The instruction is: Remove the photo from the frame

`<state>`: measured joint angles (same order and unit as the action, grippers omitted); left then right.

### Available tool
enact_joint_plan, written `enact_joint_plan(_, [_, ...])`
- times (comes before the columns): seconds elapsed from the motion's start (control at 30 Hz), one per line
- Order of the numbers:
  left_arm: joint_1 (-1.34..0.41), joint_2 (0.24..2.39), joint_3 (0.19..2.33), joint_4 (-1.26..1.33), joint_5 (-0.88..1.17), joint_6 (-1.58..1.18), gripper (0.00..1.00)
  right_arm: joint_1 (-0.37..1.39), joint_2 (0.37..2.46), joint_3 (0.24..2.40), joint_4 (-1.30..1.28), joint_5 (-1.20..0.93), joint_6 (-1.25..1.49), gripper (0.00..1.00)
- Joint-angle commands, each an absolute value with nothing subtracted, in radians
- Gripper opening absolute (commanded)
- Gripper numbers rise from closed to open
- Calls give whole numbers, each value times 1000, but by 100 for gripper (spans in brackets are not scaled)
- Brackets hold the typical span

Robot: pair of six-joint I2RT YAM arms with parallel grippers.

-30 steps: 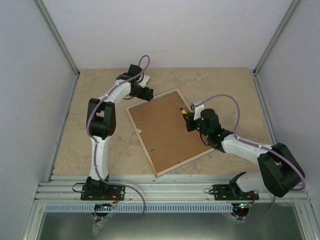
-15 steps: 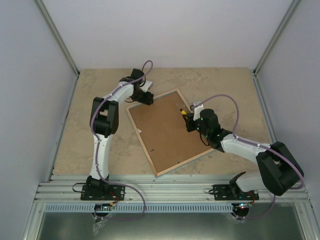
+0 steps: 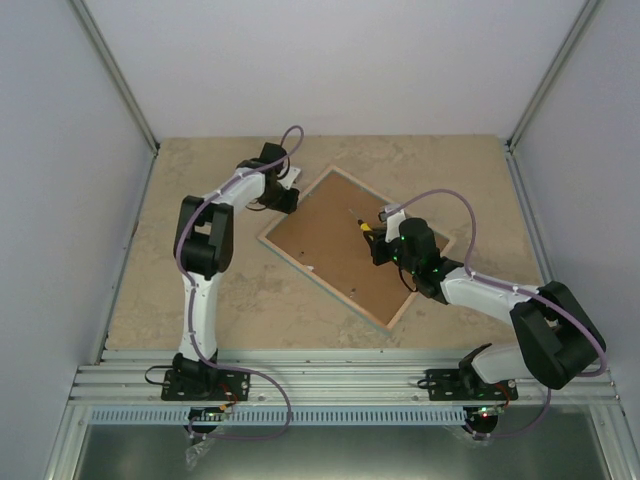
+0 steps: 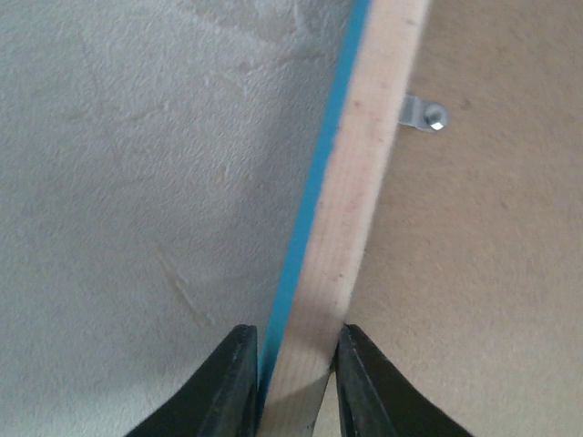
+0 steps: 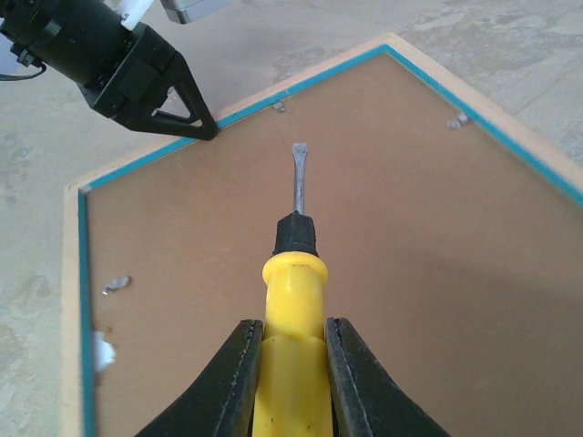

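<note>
Turquoise-bordered wooden frame [image 3: 340,250] lying back-up on beige counter [image 3: 210,169], long axis slanting far-left to near-right. Left end effector [image 4: 293,341] pinching its rim; right end effector [image 5: 293,332] gripping yellow screwdriver [image 5: 293,273].

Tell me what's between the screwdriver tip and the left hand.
Right wrist view: only the back of the frame and a small metal tab, up to the rim the left hand pinches.

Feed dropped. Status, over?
Left gripper clamps turquoise-edged wooden frame rim. Right gripper holds yellow-handled screwdriver above brown back. Photo hidden; metal tabs on back.
</note>
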<state>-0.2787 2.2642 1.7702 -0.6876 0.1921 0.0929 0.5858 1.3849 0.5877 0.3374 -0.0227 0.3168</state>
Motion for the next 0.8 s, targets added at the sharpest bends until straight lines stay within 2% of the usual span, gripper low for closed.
enact_joint_plan(0.0, [-276,2230,1707,-742,146,-4,23,585,1390,607,362,-33,306,0])
enact_joint_plan(0.4, [-298,2026,1417,-709,175,-167,19,584,1414,626,356,-90,308,1])
enact_joint_plan(0.77, [-392,1878,1189,-668,153,-339,17,594,1448,653,343,-150,283,0])
